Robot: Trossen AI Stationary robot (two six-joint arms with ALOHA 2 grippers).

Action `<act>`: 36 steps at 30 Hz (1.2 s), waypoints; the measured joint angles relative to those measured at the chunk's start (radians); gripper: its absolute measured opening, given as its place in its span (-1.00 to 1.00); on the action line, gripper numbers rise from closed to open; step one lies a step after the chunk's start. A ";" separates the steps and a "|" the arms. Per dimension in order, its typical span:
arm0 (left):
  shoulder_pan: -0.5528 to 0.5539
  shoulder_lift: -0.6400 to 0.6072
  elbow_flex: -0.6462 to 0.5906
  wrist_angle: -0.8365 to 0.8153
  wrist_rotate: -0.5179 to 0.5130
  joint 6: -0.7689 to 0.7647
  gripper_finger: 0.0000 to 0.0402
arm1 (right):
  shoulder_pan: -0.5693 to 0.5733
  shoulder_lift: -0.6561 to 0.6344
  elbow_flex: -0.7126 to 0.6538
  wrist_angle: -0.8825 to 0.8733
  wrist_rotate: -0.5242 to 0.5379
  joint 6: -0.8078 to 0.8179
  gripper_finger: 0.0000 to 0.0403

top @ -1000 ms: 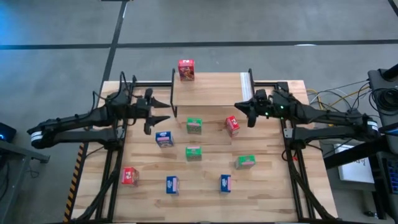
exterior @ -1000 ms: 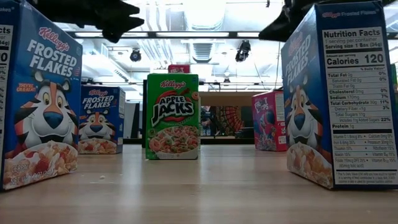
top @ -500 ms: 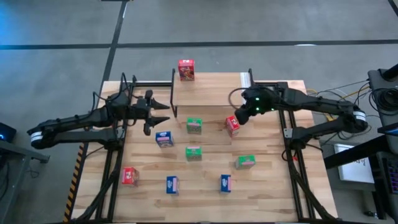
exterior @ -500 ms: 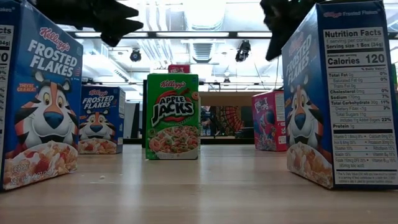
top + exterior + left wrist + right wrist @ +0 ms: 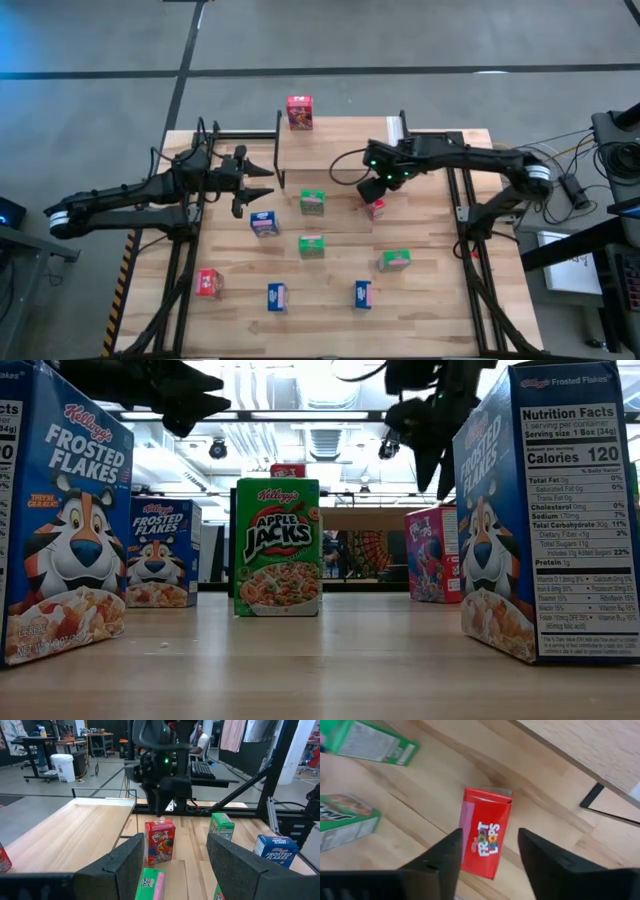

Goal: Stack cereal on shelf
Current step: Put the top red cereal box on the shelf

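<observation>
Right hand [image 5: 487,852] directly above red Froot Loops box [image 5: 485,839], fingers apart, box untouched between them.

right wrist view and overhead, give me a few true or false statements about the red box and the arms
1. The right gripper hangs above a red Froot Loops box with its jaws open. True.
2. That box is already gripped. False: the jaws stand apart on either side, not touching it.
3. A red box stands on the shelf. True.
4. The left gripper holds a blue box. False: it is empty, waiting at the shelf's left end.
</observation>
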 joint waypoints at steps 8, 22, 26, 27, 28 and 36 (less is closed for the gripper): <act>0.000 0.000 0.000 -0.001 0.000 0.003 0.00 | 0.009 0.066 0.027 -0.021 -0.001 -0.005 0.21; 0.000 0.002 0.000 -0.002 0.000 0.003 0.00 | 0.092 0.136 0.026 -0.021 0.068 0.034 0.26; 0.000 0.002 0.000 -0.004 0.000 0.003 0.00 | 0.096 0.146 0.026 -0.020 0.083 0.039 0.23; 0.000 0.002 0.000 -0.004 0.000 0.003 0.00 | 0.096 0.146 0.026 -0.021 0.088 0.040 0.21; 0.000 0.002 0.000 -0.004 0.000 0.003 0.00 | 0.096 0.146 0.026 -0.020 0.096 0.040 0.18; 0.000 0.002 0.000 -0.008 0.000 0.003 0.00 | 0.098 0.141 0.026 -0.019 0.106 0.041 -0.06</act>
